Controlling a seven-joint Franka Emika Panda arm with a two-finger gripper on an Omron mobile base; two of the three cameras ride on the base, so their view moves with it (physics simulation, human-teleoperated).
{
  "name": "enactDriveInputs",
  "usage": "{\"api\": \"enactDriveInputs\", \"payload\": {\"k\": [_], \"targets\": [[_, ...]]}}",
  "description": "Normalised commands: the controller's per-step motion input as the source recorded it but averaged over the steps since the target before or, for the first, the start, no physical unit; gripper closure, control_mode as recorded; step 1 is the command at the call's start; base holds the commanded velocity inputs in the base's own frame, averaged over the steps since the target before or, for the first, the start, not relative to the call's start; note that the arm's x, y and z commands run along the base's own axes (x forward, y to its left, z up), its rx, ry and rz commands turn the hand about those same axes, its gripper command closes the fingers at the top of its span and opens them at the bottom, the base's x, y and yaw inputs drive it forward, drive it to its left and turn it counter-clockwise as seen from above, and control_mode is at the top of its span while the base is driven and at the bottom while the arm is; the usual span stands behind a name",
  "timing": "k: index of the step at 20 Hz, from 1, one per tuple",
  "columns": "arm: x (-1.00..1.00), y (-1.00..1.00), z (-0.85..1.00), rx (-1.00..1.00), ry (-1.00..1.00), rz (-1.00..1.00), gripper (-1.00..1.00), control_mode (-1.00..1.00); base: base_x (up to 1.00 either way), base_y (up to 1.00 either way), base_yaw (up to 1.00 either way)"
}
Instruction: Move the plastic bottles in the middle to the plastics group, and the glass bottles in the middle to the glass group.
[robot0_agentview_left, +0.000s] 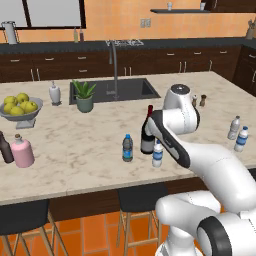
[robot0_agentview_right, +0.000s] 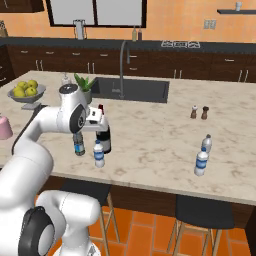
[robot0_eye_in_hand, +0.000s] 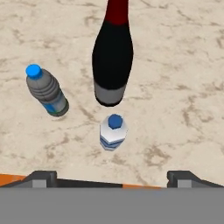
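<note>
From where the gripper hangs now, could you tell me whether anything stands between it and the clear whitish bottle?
Nothing visible does. The open gripper hangs above the clear whitish bottle, with bare counter around it. The wine bottle stands just behind, the dark-tinted bottle off to one side.

Parts of the middle cluster are out of sight.
The wine bottle (robot0_eye_in_hand: 112, 57) loses its top past the hand view's upper edge; the arm (robot0_agentview_right: 60, 120) covers the dark-tinted bottle (robot0_agentview_right: 78, 146) above its label in the right base view.
</note>
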Motion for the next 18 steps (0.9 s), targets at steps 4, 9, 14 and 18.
{"api": "enactDriveInputs", "payload": {"k": [4,9,14,18], "targets": [[0.02,0.00,-0.39,0.00,-0.02,0.00,-1.00,-1.00,0.00,0.00,0.00],[0.05,0.00,-0.30,0.00,-0.01,0.00,-1.00,-1.00,0.00,0.00,0.00],[0.12,-0.01,-0.01,0.00,0.00,0.00,-1.00,-1.00,0.00,0.00,0.00],[0.09,0.00,-0.05,0.00,0.00,0.00,-1.00,-1.00,0.00,0.00,0.00]]}}
